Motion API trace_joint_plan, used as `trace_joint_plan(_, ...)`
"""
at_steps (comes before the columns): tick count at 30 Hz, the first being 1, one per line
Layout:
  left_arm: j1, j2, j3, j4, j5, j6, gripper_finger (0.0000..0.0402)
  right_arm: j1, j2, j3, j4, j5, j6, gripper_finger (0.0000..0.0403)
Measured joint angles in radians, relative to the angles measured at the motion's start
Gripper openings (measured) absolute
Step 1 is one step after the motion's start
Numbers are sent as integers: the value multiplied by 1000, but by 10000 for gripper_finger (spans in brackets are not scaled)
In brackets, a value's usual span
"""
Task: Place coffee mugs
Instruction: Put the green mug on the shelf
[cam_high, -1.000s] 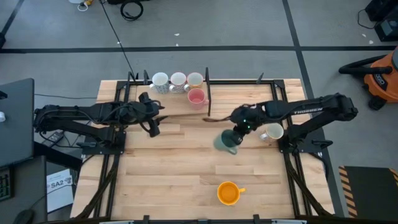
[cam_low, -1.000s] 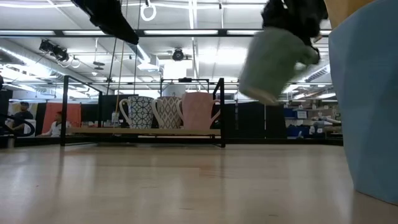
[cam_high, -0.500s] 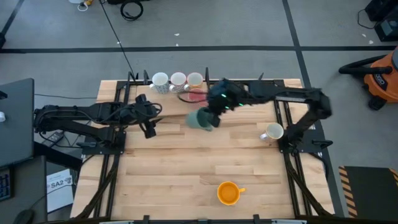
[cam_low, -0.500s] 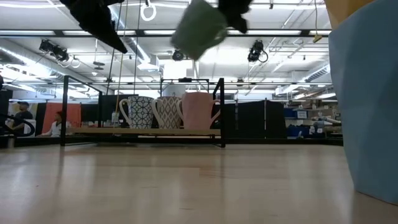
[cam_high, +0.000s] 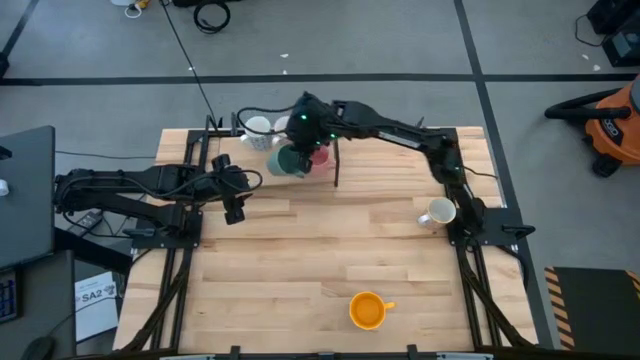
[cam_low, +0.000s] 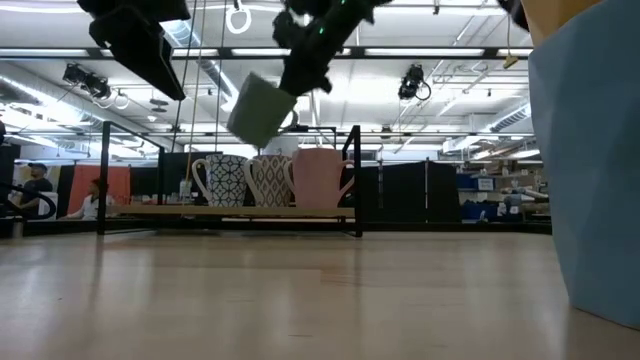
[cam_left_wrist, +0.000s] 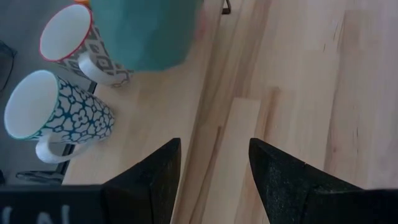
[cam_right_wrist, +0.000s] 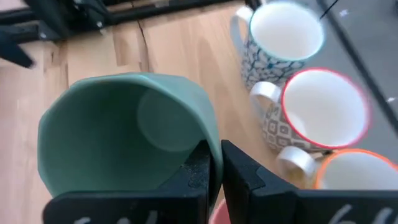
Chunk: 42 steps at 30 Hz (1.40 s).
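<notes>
Right claw (cam_right_wrist: 211, 171) clamped on green mug (cam_high: 293, 160) rim, tilted over shelf | Risk: strikes pink mug (cam_high: 320, 155) beside, patterned mugs (cam_right_wrist: 283, 37) just beyond | Left claw (cam_left_wrist: 211, 180) open, empty, nearby

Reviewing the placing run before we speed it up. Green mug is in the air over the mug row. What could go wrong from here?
1. The right gripper pinches only the rim of the tilted green mug; it could slip and drop.
2. The mug hangs close above the patterned mugs and the pink mug; lowering it could knock them.
3. The black post stands next to the placing spot, so the arm may clip it.
</notes>
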Motion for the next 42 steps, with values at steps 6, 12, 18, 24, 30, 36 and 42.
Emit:
trace_joint_plan(6, 0, 0, 0, 1, 0, 0, 197, -50, 112, 53, -3, -85, -5, 28)
trace_joint_plan(12, 0, 0, 0, 0, 0, 0, 197, -65, 154, 53, -9, -103, -12, 28)
trace_joint_plan(18, 0, 1, 0, 5, 0, -6, 197, -65, 155, 53, -13, -86, -31, 28)
trace_joint_plan(24, 0, 19, -2, 90, 0, -58, 197, -68, 155, 43, -6, -85, -31, 28)
trace_joint_plan(30, 0, 81, 0, 297, -61, -153, 197, -70, 155, 17, -10, -83, -27, 28)
trace_joint_plan(36, 32, 171, -2, 364, -86, -231, 197, -69, 155, 16, -9, -63, -30, 29)
trace_joint_plan(42, 81, 278, -2, 320, -86, -204, 197, -70, 155, 16, -16, -45, -30, 29)
